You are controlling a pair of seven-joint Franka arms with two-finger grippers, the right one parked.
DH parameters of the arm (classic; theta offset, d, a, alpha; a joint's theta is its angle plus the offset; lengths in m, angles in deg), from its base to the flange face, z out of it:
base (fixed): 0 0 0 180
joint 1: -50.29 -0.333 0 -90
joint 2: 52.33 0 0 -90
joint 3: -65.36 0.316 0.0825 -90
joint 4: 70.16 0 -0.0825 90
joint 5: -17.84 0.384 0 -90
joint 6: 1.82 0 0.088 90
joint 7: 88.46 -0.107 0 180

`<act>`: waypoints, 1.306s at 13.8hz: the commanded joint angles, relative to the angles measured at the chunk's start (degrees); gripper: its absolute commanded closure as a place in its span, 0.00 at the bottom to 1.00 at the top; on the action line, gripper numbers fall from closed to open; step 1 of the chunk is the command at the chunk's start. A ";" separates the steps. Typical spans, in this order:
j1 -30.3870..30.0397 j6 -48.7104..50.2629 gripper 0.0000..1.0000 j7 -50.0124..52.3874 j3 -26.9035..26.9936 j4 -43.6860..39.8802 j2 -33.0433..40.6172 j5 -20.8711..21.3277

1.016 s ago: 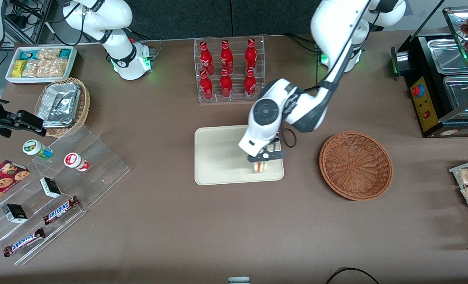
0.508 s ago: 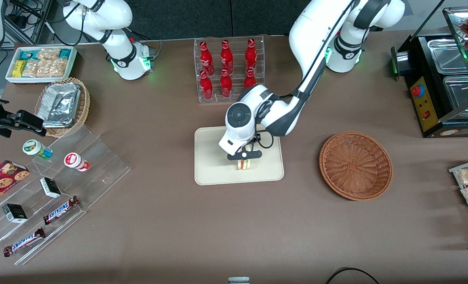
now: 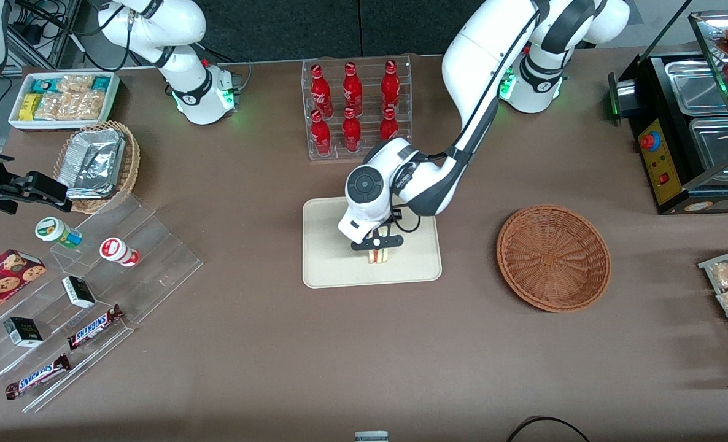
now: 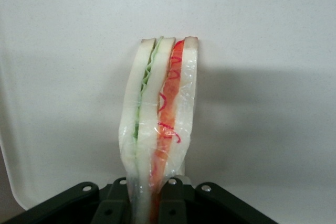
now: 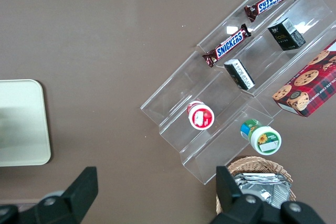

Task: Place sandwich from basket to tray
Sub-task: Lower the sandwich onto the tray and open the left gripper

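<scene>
My left gripper [image 3: 377, 248] hangs over the middle of the cream-beige tray [image 3: 324, 264] and is shut on the sandwich [image 3: 378, 256]. In the left wrist view the wrapped sandwich [image 4: 160, 111] stands on edge between the black fingers [image 4: 176, 203], its white bread, green and red layers showing, with the tray surface [image 4: 262, 35] close under it. The gripper [image 4: 151, 203] pinches the sandwich's end. The reddish-brown wicker basket [image 3: 553, 258] sits empty on the table, beside the tray toward the working arm's end.
A clear rack of red bottles [image 3: 355, 107] stands just farther from the front camera than the tray. Toward the parked arm's end lie acrylic steps with snacks [image 3: 88, 288], a tan basket with foil trays [image 3: 97, 162] and a white snack bin [image 3: 63, 98]. A black food warmer [image 3: 689, 129] stands at the working arm's end.
The gripper has carried the sandwich from the tray's edge nearest the basket to over its middle, and moved only slightly in the last half second.
</scene>
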 commanded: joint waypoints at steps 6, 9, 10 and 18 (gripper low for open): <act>1.15 -0.99 0.00 1.00 0.90 -1.83 -1.41 0.83; 1.07 -0.20 0.00 1.00 1.08 -3.58 -0.97 1.01; 0.89 0.32 0.00 1.00 1.17 -3.85 -0.62 1.10; -6.40 11.20 0.00 -10.24 3.88 -3.67 9.83 0.92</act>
